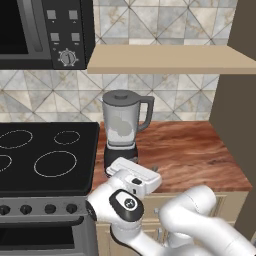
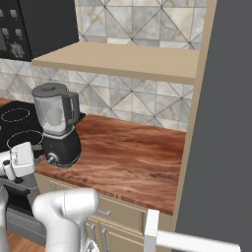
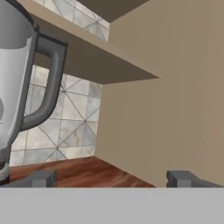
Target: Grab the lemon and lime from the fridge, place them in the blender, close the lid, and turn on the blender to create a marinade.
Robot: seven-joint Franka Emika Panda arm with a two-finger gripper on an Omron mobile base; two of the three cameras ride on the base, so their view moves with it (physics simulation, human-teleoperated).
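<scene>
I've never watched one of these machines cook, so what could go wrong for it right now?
The open gripper sits low at the counter's front edge, close to the blender. A careless swing might knock the blender's handle and tip the jar. The lid appears to be on the jar already, so fruit probably couldn't go in until it comes off. The stove beside it leaves little room on that side.

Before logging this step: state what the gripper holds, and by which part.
Nothing is held. The gripper stands open, its fingertips wide apart with only counter between them, beside the blender.
</scene>
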